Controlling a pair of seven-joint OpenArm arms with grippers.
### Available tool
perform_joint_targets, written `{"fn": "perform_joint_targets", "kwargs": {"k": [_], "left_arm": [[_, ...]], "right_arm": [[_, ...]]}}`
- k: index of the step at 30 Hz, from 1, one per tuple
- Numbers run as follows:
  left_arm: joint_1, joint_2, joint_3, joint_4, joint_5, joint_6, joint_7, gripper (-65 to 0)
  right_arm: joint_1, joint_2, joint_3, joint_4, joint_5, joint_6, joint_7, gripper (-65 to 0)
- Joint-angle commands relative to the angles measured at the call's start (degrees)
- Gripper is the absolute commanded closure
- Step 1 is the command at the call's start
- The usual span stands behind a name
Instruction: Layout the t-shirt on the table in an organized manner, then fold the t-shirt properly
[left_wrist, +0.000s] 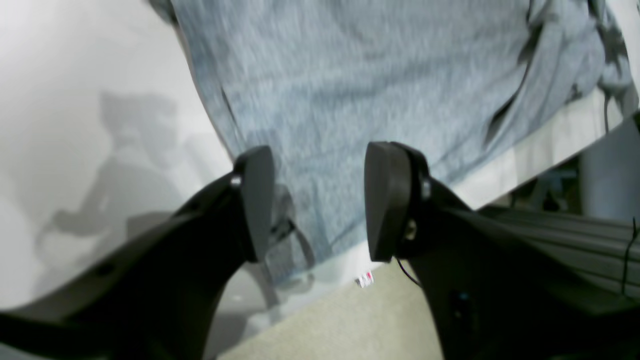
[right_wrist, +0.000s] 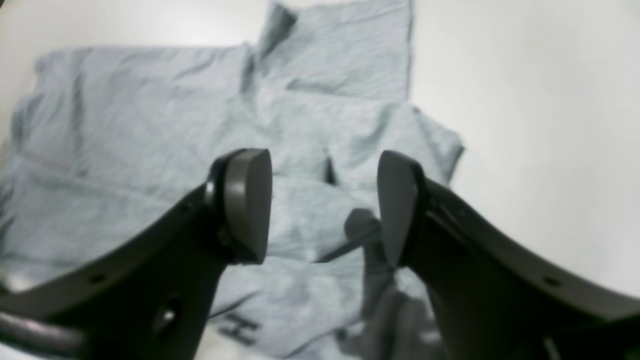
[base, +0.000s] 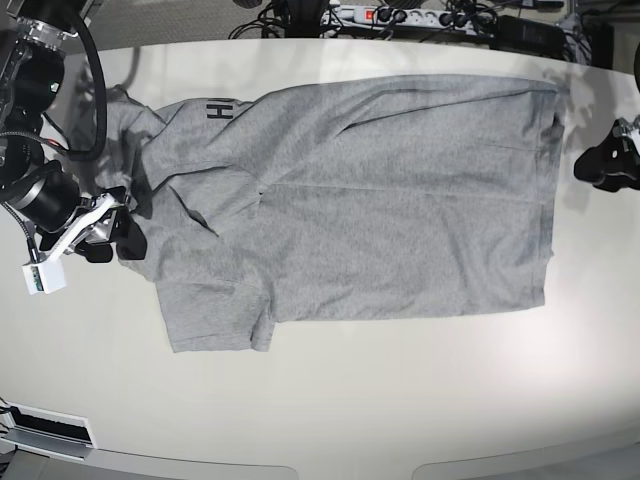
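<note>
Readable text, inventory:

1. T-shirt (base: 380, 200) – black block lettering, mostly folded under. Base view: one letter, "H", legible at far left edge of shirt, by the collar end; a further stroke next to it, not legible. Right wrist view: same "H" (right_wrist: 239, 328) at near edge of cloth, low in frame, blurred, nothing more of the word shows.

2. Small tag (left_wrist: 365, 279) – left wrist view, at table (left_wrist: 75, 100) edge, near side; red/pink and white marks, too small and blurred to read.

3. White block (base: 44, 277) on arm at left, base view – green mark on its end, no legible chars.

No brands, numbers or signs elsewhere.
</note>
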Motion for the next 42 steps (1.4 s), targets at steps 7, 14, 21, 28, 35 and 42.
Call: {"fn": "perform_joint_targets", "kwargs": {"k": [7, 14, 21, 28, 35, 42], "left_arm": [[0.5, -0.7, -4.7, 0.6, -1.8, -0.3, 0.6, -29.6], [6.3, 5.7, -16.2, 0.6, -3.0, -0.3, 0.6, -29.6], [10.3, 13.6, -18.7, 0.6, 1.0, -0.3, -3.9, -30.0], [6.1, 17.7, -17.5, 0.6, 15.6, 2.4, -13.7, -30.1], [3.6, 17.7, -7.9, 0.6, 26.0, 7.7, -19.2, -30.1], [3.1, 17.7, -4.1, 0.6, 27.3, 9.3, -20.0, -30.1]], "right_arm": [[-0.1, 2.3, 0.4, 1.0, 19.5, 5.3, -13.7, -30.2], [-6.0, 3.4, 2.1, 1.0, 26.9, 5.3, -16.7, -28.2], [-11.3, 3.3, 2.5, 1.0, 28.4, 5.3, -16.7, -28.3], [-14.0, 3.4, 2.5, 1.0, 28.4, 5.3, -16.7, -28.3], [-13.9, 3.4, 2.5, 1.0, 28.4, 5.3, -16.7, -28.3], [-13.9, 3.4, 2.5, 1.0, 28.2, 5.3, -16.7, -28.3]]}}
